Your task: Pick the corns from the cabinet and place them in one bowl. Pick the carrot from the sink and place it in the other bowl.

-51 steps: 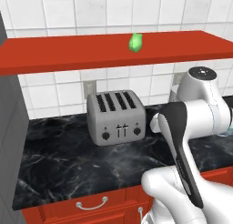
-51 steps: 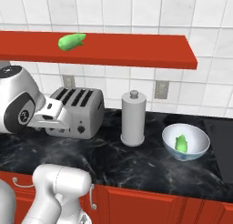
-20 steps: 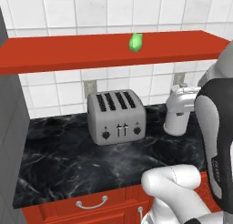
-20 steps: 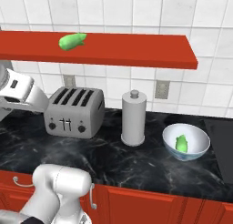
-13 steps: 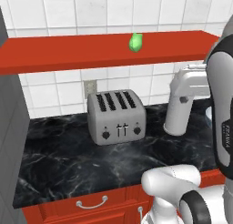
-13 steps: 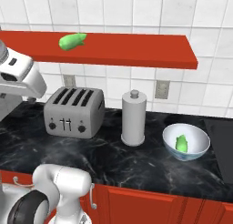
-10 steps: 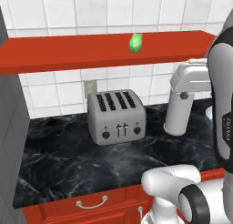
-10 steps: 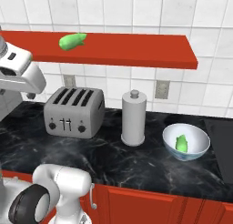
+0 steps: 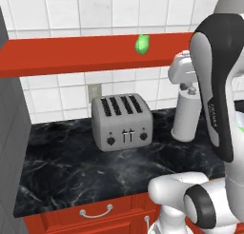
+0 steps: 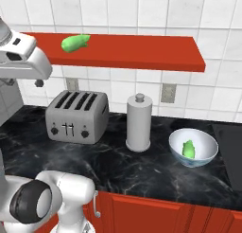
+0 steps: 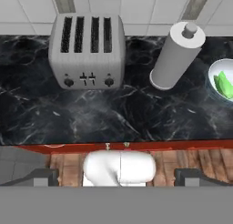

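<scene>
The gripper (image 11: 116, 182), raised high above the bench (image 10: 142, 170), looked straight down on the toaster (image 11: 88, 50) and the grey canister (image 11: 175, 54); its jaws stood fully apart and held nothing. One corn (image 10: 74, 42), a glossy bright green oblong lump, lay on its side on the red cabinet board (image 10: 142, 51), above the toaster and well left of the board's right end. The other corn (image 10: 188, 148) already rested inside the pale bowl (image 10: 208, 147), which stood on the bench just right of the canister.

Risks, as judged from this moment: the remaining corn was smooth and rounded, so jaws closing off-centre would probably squeeze it out sideways or roll it along the board, perhaps over the front edge. The shelf sat close under the tiled wall, so an approach from above could bring the hand against the wall or the board's edge. On the carry to the bowl, the tall canister stood in the likely path and could be knocked over. The bowl looked light and might slide if the corn were dropped from height.
</scene>
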